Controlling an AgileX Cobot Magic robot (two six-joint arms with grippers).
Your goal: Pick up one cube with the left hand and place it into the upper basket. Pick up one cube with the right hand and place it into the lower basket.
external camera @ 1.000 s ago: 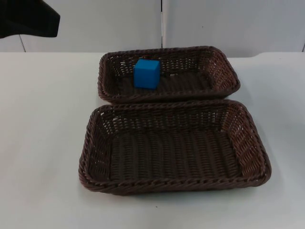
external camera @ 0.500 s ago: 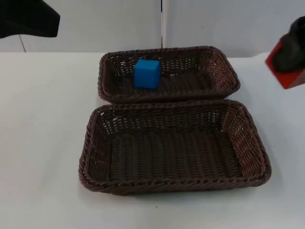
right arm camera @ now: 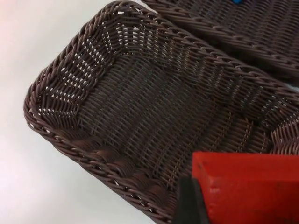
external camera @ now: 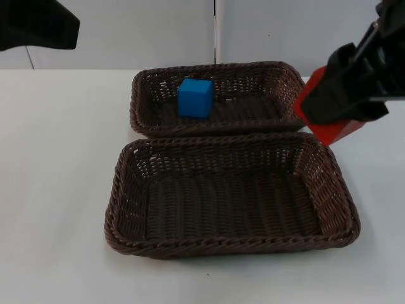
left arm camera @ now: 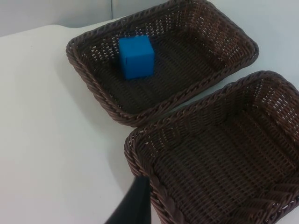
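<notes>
The left arm waits at the upper corner. A blue cube [external camera: 194,97] sits in the upper basket [external camera: 288,87]; the lower basket [external camera: 126,190] lies just in front. The right gripper [external camera: 342,95] — clamped on a red cube [external camera: 329,132] — hangs over the baskets' right ends.

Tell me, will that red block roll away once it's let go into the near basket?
Probably not. The red block in the right gripper shows flat faces and sharp edges, so it should sit still. The lower basket has a ribbed woven floor and raised walls, likely stopping any slide.
</notes>
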